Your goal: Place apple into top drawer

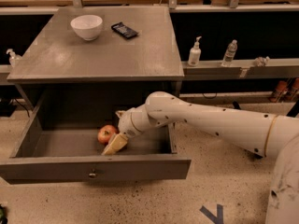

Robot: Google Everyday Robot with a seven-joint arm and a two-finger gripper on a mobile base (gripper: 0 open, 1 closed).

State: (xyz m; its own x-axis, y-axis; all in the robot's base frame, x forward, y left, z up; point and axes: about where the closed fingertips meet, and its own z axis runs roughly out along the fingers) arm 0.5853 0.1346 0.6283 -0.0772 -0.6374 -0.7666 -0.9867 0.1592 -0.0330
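The red-orange apple point(106, 133) lies on the floor of the open grey top drawer point(93, 168), right of its middle. My gripper point(114, 137) reaches down into the drawer from the right and sits against the apple's right side. It is open. One cream finger point(115, 144) lies just below and right of the apple, and the apple shows nearly whole beside it. The drawer is pulled far out, its small metal knob point(92, 174) at the front centre.
A white bowl point(87, 26) and a dark phone point(124, 30) stand on the grey table top point(103, 55) above the drawer. A soap bottle point(194, 52) and a water bottle point(229, 53) stand on the ledge at right. Another bottle point(12, 58) stands at the far left.
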